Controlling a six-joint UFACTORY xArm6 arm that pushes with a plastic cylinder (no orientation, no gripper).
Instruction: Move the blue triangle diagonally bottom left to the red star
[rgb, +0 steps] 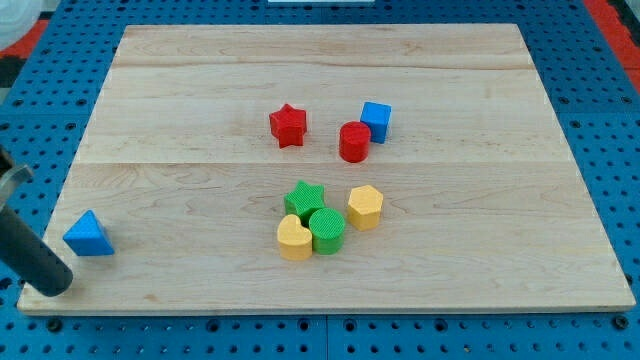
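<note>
Blue triangle (88, 235) is the piece you are after, though take the scene from the biggest thing down. You are looking at a wooden worktop (320, 75) lying across the blue pegboard; it is carrying every block, so anything you push is sliding on one flat surface.

Next in size, the dark rod is coming in from the view's left edge, and my tip (55, 285) is resting on the worktop's bottom-left corner, just beside the triangle and a little below-left of it. This end effector has nothing that opens or closes; it is a bare rod, gripping nothing.

The four-block cluster is sitting low of centre: green star (304, 197), green cylinder (327, 230), yellow heart (294, 239) and yellow hexagon (366, 207), packed touching.

Above it, the red star (288, 125) is standing alone, with the red cylinder (354, 142) and blue cube (376, 121) touching to its right.

The triangle is lying well apart from the star, so you are likely facing a long push.
</note>
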